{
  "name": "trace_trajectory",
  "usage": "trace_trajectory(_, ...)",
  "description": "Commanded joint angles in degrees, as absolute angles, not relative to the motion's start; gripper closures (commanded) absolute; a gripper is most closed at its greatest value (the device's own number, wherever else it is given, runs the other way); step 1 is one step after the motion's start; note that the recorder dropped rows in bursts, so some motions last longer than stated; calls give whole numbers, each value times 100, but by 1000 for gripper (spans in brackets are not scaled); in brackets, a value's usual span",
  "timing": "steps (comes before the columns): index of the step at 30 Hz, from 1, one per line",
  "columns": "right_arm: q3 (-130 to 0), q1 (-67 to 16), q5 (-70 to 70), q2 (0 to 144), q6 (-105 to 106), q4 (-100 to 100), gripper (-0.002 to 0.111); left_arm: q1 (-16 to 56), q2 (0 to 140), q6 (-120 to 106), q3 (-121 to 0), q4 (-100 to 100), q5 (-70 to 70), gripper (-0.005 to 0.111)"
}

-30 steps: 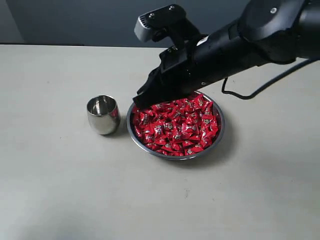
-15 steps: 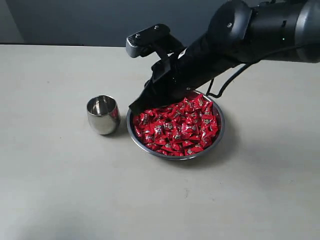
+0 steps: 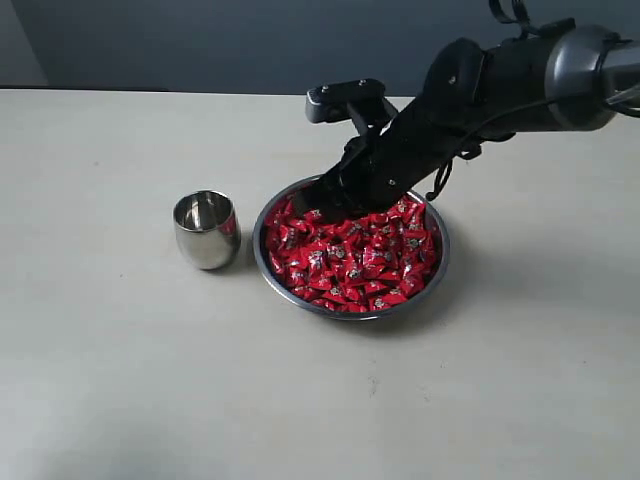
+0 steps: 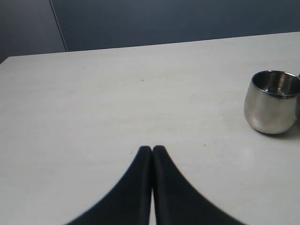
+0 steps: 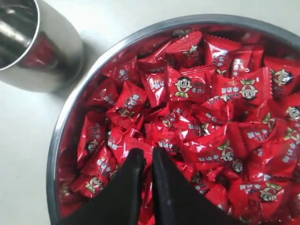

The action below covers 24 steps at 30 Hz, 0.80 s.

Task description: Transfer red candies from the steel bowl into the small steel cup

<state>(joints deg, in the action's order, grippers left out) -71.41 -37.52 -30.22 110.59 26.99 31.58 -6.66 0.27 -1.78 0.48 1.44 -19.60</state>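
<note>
The steel bowl [image 3: 437, 270] holds a heap of red candies [image 3: 355, 255] right of the small steel cup [image 3: 206, 230], which stands upright and looks empty. My right gripper [image 3: 308, 203] is above the bowl's rear left part. In the right wrist view its tips [image 5: 147, 154] hang over the red candies [image 5: 197, 89], the fingers nearly together with nothing held in the narrow gap. The bowl's rim [image 5: 58, 140] and the cup [image 5: 28, 47] show there too. My left gripper [image 4: 152, 149] is shut and empty over bare table, the cup [image 4: 272, 101] a short way off.
The pale tabletop [image 3: 120, 380] spreads around the bowl and cup. A dark wall [image 3: 200, 40] runs behind the table's far edge. The right arm and its cable [image 3: 440, 185] hang over the bowl's rear.
The right arm has moved from the bowl's left rim, on the cup side, further over the bowl, and its tips have sunk toward the candies. Cup and bowl have not moved.
</note>
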Motion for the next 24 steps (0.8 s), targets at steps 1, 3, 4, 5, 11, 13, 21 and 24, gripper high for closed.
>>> trace_trajectory(1,-7238,-3667,-3129,11197,2694,3211,83,-620,0,-168,0,155,-1930,106)
trace_trajectory(3,-7238,-3667,-3115,11233,2721,3160,75,-620,0,-168,0,155,-1930,106)
trace_trajectory(4,-7238,-3667,-3115,11265,2731,3160,73,-620,0,-168,0,155,-1930,106)
trace_trajectory(5,-7238,-3667,-3093,11288,2731,3160,73,-620,0,-168,0,155,-1930,106)
trace_trajectory(11,-7238,-3667,-2862,11405,2731,2981,73,-620,0,-168,0,155,-1930,106)
trace_trajectory(13,-7238,-3667,-2861,11429,2731,2981,73,-620,0,-168,0,155,-1930,106)
trace_trajectory(21,-7238,-3667,-2940,11454,2569,2722,73,-620,0,-168,0,155,-1930,106)
trace_trajectory(24,-7238,-3667,-2948,11454,2569,2711,73,-620,0,-168,0,155,-1930,106)
